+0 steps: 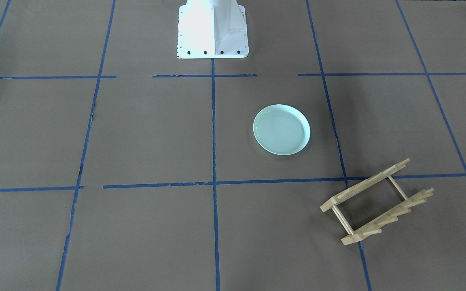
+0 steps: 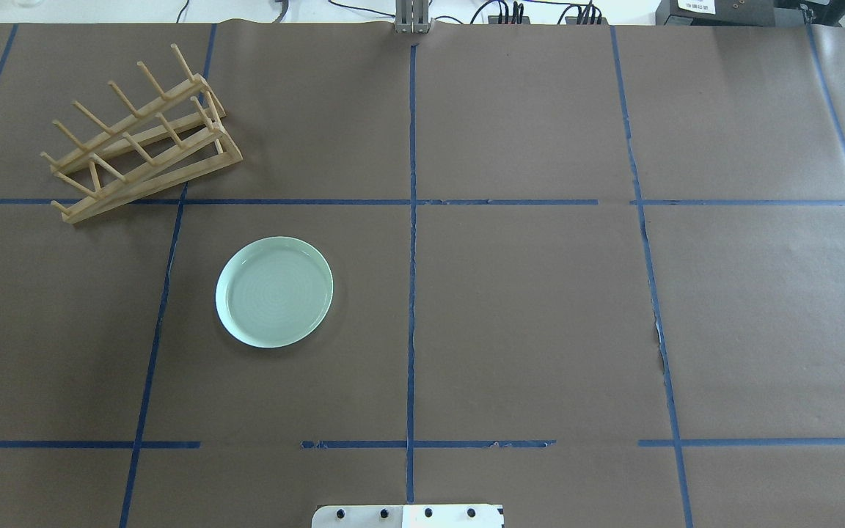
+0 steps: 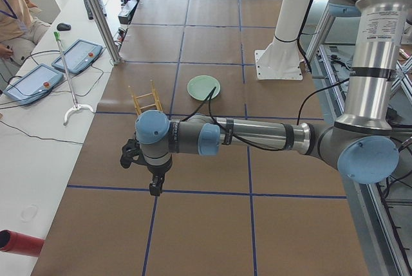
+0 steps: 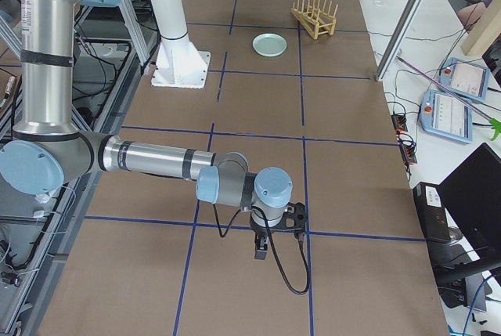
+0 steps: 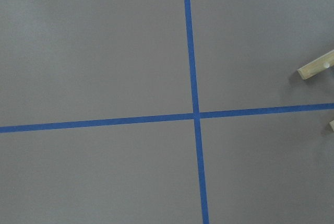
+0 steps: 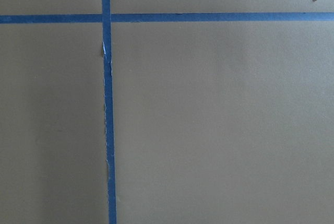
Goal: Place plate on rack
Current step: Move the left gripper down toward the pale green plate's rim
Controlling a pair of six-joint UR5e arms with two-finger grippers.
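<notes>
– Left gripper (image 3: 155, 189) hangs pointing down over bare brown paper (image 2: 540, 330) at the table's left end. Only the side view catches it, so I cannot tell whether its fingers stand wide or narrow. Same for the right gripper (image 4: 261, 253) at the opposite end: it points down, and its spread cannot be told.

– What worries you from here?

– Three things, I'd judge. The plate (image 2: 274, 291) lies flat, rim up, so a pinch has only that low raised rim to bite on; a shallow hold could let it slide out once lifted. Next, it must be turned on edge to drop between pegs, and a tilt off line would knock a peg rather than slot in. Last, the rack (image 2: 158, 182) looks light and stands loose, skewed to the blue tape lines (image 5: 192, 51), so a bump might shove or tip it.

– And where is the plate from the tool?

– Working outward from the left gripper: a corner of the rack shows at the right edge of its wrist view, so the rack is near. The plate sits beyond, well apart from the gripper, toward the table's middle and closer to the robot base (image 1: 212, 32) than the rack is, not touching it. From the right gripper both lie far across the table.
</notes>
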